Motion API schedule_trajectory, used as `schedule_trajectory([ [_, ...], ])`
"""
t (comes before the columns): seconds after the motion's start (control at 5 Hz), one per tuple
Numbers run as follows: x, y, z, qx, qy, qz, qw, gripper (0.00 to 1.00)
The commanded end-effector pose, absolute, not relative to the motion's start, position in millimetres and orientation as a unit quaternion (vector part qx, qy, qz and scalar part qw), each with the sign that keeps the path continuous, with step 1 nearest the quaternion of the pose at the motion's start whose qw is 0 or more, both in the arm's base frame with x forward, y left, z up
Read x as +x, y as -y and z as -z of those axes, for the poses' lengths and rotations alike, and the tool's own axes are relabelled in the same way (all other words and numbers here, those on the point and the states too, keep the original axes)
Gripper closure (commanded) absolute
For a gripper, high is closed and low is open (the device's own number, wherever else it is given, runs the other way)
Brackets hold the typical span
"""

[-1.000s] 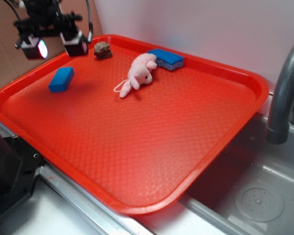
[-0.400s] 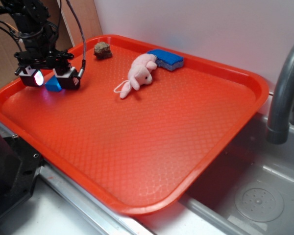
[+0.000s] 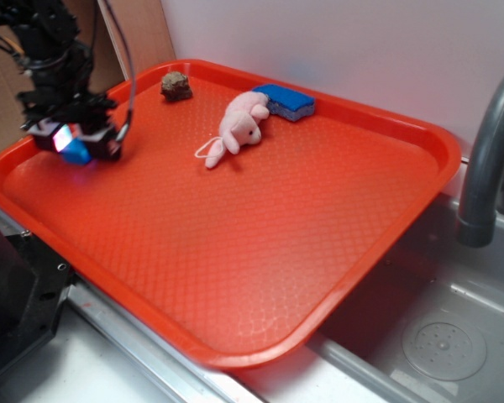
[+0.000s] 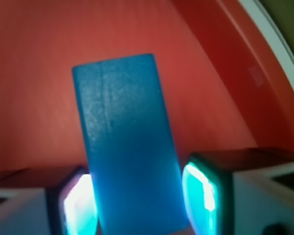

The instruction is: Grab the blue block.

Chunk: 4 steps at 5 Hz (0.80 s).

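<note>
The blue block (image 4: 125, 142) is a small bright-blue rectangular piece lying on the red tray (image 4: 39, 73). It stands between my gripper's (image 4: 142, 196) two lit pads, which press against its near end on both sides. From the exterior view, the gripper (image 3: 77, 144) is down at the tray's far-left side, and only a corner of the blue block (image 3: 77, 154) shows under it. The gripper is shut on the block.
The red tray (image 3: 437, 143) carries a pink plush toy (image 3: 239, 124), a blue sponge (image 3: 286, 101) behind it and a brown lump (image 3: 175, 85) at the back edge. A grey faucet (image 3: 487, 168) and the sink basin (image 3: 441, 340) are at the right.
The gripper came down from above the tray's back-left corner onto the blue block, then its fingers drew in against the block's sides. It shifted slightly left.
</note>
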<state>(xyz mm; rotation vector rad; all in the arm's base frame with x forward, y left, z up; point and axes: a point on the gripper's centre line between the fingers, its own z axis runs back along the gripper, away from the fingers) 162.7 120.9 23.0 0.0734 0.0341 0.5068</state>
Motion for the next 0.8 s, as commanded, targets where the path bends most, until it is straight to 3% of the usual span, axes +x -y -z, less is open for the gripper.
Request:
schedule_trajectory([
  [0.0, 130.8, -75.7, -130.1, 0.048, 0.012, -0.167, 0.985, 1.00],
  [0.2, 167.2, -29.8, -173.9, 0.057, 0.026, -0.122, 0.991, 1.00],
  [0.4, 190.6, -0.2, -194.5, 0.047, 0.030, -0.077, 0.995, 1.00],
  [0.6, 196.0, 14.3, -199.8, 0.040, 0.036, -0.048, 0.997, 1.00],
])
